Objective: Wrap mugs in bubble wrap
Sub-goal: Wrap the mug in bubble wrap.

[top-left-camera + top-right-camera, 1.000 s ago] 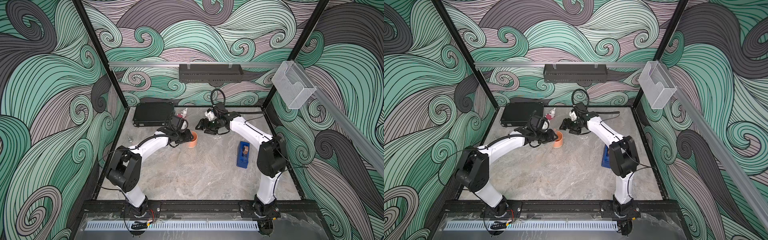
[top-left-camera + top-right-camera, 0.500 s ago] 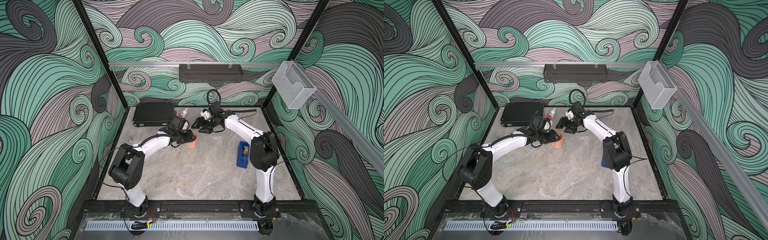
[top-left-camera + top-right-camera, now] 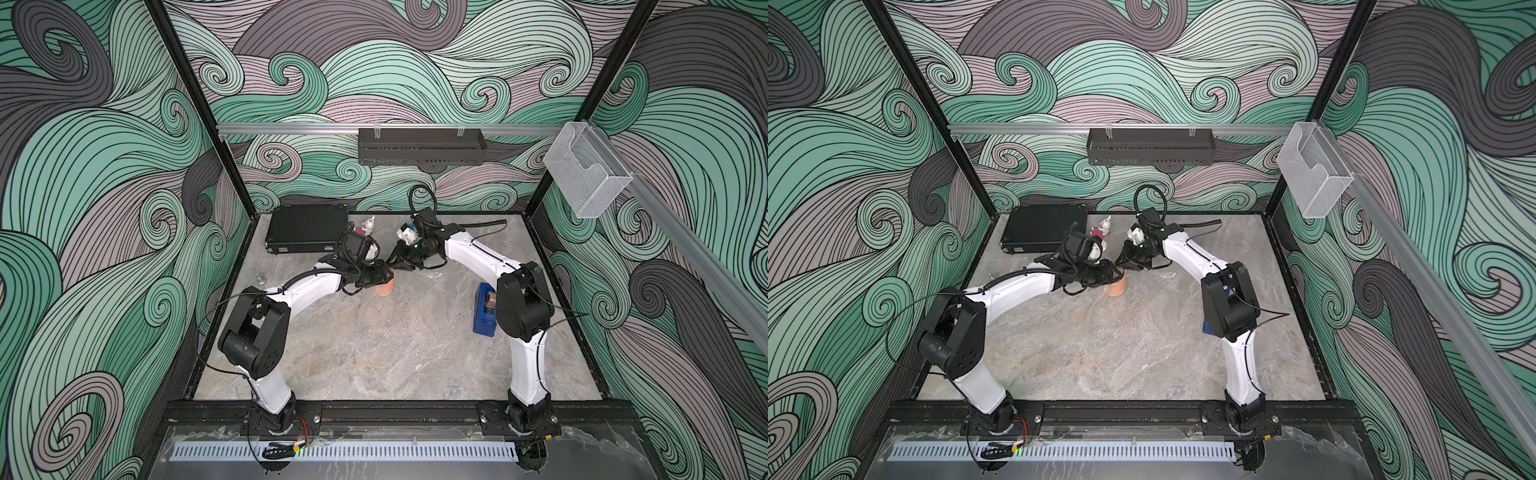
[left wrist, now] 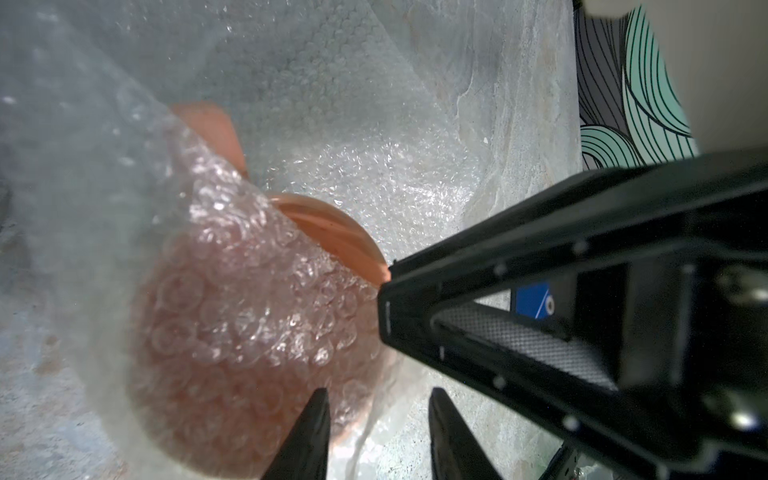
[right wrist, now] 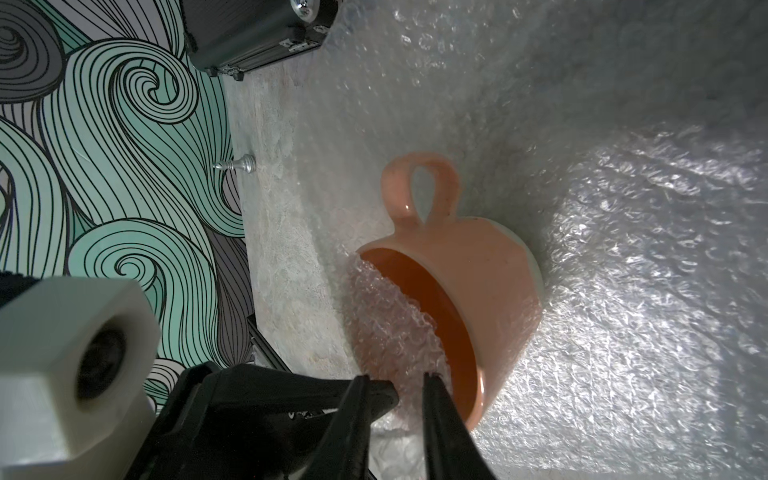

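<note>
Right gripper (image 5: pixel 397 386) is pinched narrow, with a wad of bubble wrap (image 5: pixel 623 257) filling the gap between its fingertips right at the mouth of the mug (image 5: pixel 490 282). Left gripper (image 4: pixel 378 401) is partly closed as well. Its fingers straddle the wrap-covered rim, so it looks like it's got the mug wall plus a layer of wrap.

Mug itself is upright, standing on the sheet with wrap spread under and behind it. Some wrap is bunched over the opening, so only half of the orange inside shows, and the loop handle is bare.

In both top views it sits toward the back middle of the table (image 3: pixel 374 353), right between the two grippers. It's near the little red-and-white figurine (image 3: pixel 368 225) and the black case (image 3: pixel 305 232). Blue tape dispenser (image 3: pixel 482 320) is well apart on the right, by the right arm's elbow. Small silver pawn-looking piece (image 5: pixel 237 165) stands near the left wall. Sheet edges are hard to make out from above.
</note>
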